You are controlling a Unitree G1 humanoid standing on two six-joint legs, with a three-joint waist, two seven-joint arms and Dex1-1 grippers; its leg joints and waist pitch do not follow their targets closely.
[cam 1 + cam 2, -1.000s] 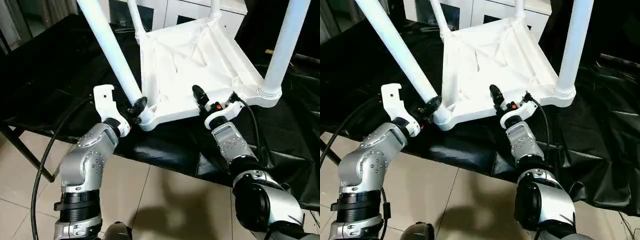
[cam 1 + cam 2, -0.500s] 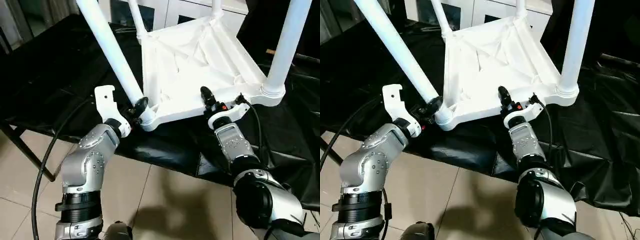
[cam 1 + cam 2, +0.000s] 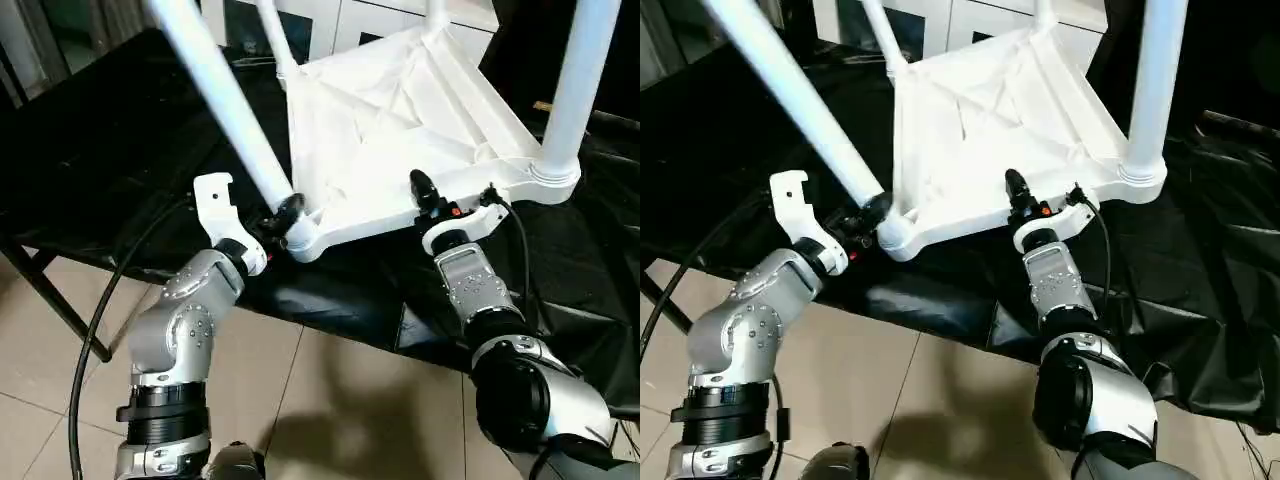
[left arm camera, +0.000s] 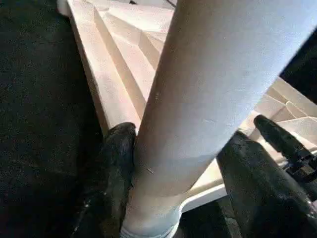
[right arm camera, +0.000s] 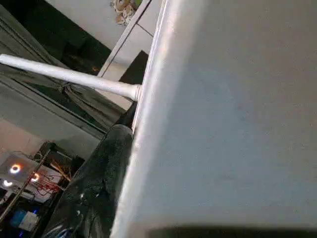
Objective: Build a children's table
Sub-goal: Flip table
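Left eye view: the children's table [image 3: 400, 120] lies upside down on the black-cloth desk [image 3: 90, 160], ribbed underside up, with its near edge raised off the cloth and its legs pointing up. The near-left leg [image 3: 225, 100] leans away to the left from its corner socket [image 3: 302, 238]; the near-right leg [image 3: 568, 90] stands upright in its socket at the right corner. Two more legs rise at the far corners, in front of a white cabinet [image 3: 340, 20].

The left end effector [image 3: 283, 215] is at the foot of the near-left leg, just above the socket. In the left wrist view its two black fingers [image 4: 116, 168] stand on either side of the tube, one pressed against it, the other close beside it, so the leg sits between them.

The right end effector [image 3: 425, 195] is at the table's near rim, between the two near corners. In the right wrist view one black finger [image 5: 99, 183] lies along the white rim; the other is hidden behind the plastic, and the two clamp the rim between them.
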